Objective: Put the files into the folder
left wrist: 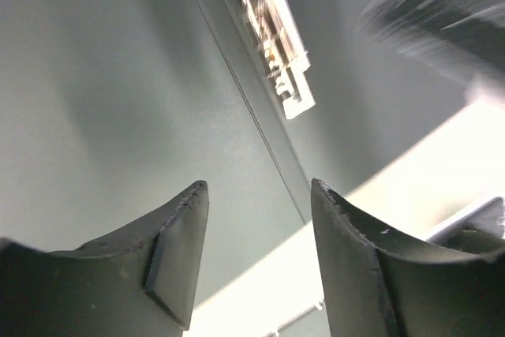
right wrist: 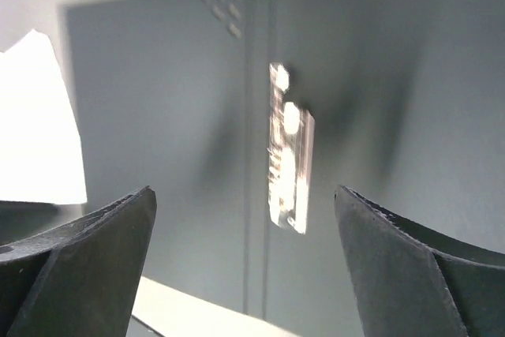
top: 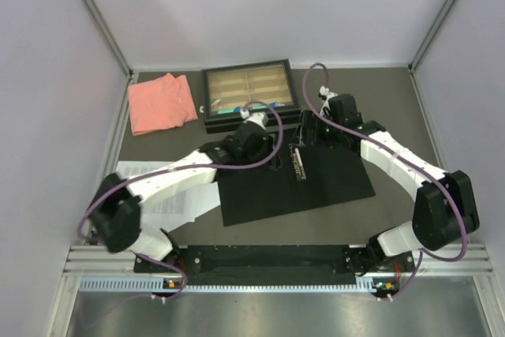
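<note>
The folder (top: pixel 331 175) lies open in the middle of the table, matte black inside up, with a metal clip (top: pixel 298 165) along its spine. The files (top: pixel 170 195), white printed sheets, lie at the left, partly under my left arm. My left gripper (top: pixel 278 155) hovers over the folder's far left part. In the left wrist view it (left wrist: pixel 259 187) is open and empty above the black surface (left wrist: pixel 118 100), the clip (left wrist: pixel 280 45) ahead. My right gripper (top: pixel 309 138) is at the folder's far edge. In the right wrist view it (right wrist: pixel 245 191) stands wide open, empty, facing the clip (right wrist: pixel 288 147).
A folded salmon-pink cloth (top: pixel 162 102) lies at the back left. A black-framed tray (top: pixel 207 100) with tan compartments stands at the back centre, just beyond both grippers. Pale walls close in the table on three sides.
</note>
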